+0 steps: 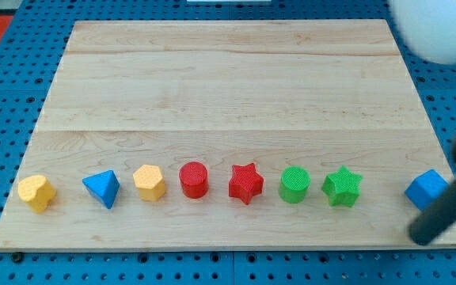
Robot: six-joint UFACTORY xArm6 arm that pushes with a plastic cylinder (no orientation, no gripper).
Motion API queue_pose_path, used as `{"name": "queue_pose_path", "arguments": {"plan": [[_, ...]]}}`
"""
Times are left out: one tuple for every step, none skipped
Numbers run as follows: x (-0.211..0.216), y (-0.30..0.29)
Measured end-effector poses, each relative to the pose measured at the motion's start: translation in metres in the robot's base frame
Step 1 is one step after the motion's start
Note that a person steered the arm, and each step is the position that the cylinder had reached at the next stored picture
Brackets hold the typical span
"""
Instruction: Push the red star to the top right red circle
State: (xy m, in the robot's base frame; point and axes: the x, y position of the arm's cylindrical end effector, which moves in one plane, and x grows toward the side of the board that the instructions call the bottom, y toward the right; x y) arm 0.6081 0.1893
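Note:
The red star point(246, 183) lies on the wooden board point(228, 87) in a row of blocks near the view's bottom. The red circle point(194, 180) stands just left of it, a small gap apart. My dark rod comes in from the view's right edge, blurred. My tip point(420, 234) is at the board's bottom right corner, just below the blue cube point(427, 190) and far right of the red star.
In the row, from left: a yellow heart point(36, 192), a blue triangle point(102, 188), a yellow hexagon point(149, 182). Right of the star: a green circle point(294, 184) and a green star point(342, 187). A white blurred object point(442, 32) fills the top right corner.

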Motion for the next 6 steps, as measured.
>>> {"name": "queue_pose_path", "arguments": {"plan": [[0.000,-0.057],[-0.018,-0.115],[-0.057,-0.145],[-0.049,-0.150],[-0.031,-0.150],[-0.031,-0.172]]}}
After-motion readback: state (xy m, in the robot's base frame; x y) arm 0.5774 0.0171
